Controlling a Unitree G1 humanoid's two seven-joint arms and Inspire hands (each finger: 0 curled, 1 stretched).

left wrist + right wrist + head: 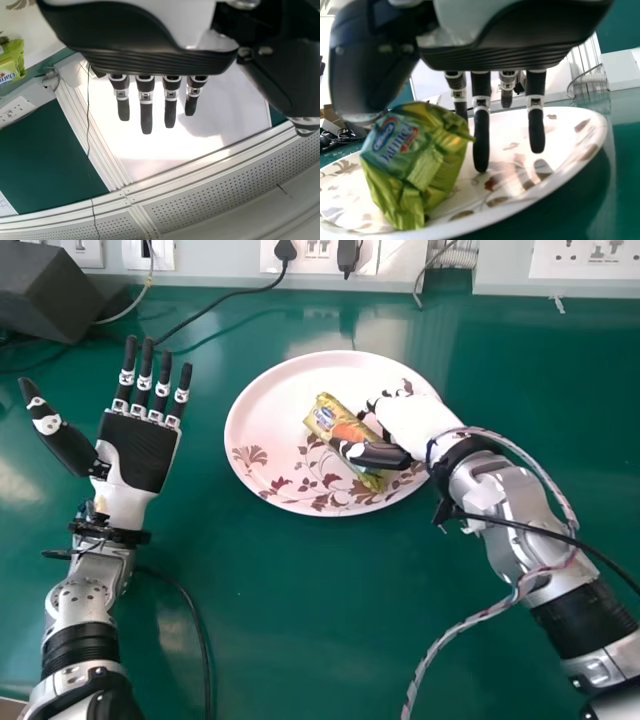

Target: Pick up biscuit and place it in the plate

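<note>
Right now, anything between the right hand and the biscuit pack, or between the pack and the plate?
Nothing visible in either gap. Right hand is already at the biscuit pack, thumb lying over it. Pack is inside the rim of the plate, no other object between them.

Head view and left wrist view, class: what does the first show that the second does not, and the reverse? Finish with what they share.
Head view: a dark box and a black plug.
Left wrist view: a perforated panel and a bright white panel.
Both: the left hand, biscuit packet, part or all of the plate, and wall sockets.
</note>
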